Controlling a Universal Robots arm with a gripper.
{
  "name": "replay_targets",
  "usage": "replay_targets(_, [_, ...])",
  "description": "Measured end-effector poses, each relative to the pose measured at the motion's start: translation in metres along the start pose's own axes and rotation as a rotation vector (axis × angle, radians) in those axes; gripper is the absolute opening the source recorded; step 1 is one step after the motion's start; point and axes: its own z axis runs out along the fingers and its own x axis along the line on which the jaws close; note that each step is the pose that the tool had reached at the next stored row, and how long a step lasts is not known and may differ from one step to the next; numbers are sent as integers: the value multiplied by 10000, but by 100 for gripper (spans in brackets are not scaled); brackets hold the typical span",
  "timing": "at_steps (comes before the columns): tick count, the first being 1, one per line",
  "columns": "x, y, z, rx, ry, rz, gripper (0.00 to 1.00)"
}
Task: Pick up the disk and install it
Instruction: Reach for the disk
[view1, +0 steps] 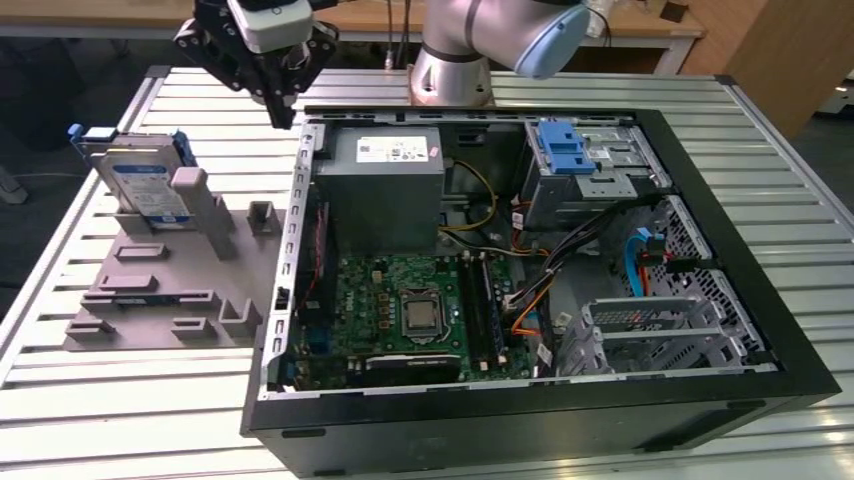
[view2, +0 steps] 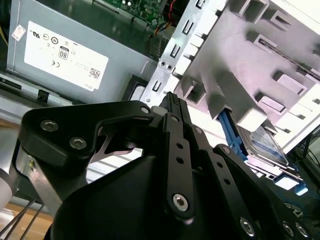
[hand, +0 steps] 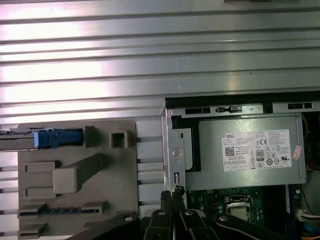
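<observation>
Spanning the exterior view, a slatted metal table carries an open black computer case lying on its side. The robot arm rises at the far edge of the table, behind the case. On the exterior view's left, just beside the case, lies a grey moulded fixture with slots and posts.

Inside the case, a grey power supply sits at the far end, with a green motherboard directly in front of it. A metal drive cage stands toward the exterior view's right, topped by a blue plastic latch.

The black gripper hangs above the far corner of the case, next to the power supply and between the case and the fixture. In both wrist views its fingertips are pressed together with nothing between them.

The disk stands upright on edge at the far end of the fixture, leaning against a post, its white-and-blue label facing outward and blue rails along its edges. It is apart from the gripper and outside the case. In the first wrist view the disk appears edge-on.
</observation>
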Motion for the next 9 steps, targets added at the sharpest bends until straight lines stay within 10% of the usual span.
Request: replay_targets(9, [215, 63, 8, 0, 1, 2, 15])
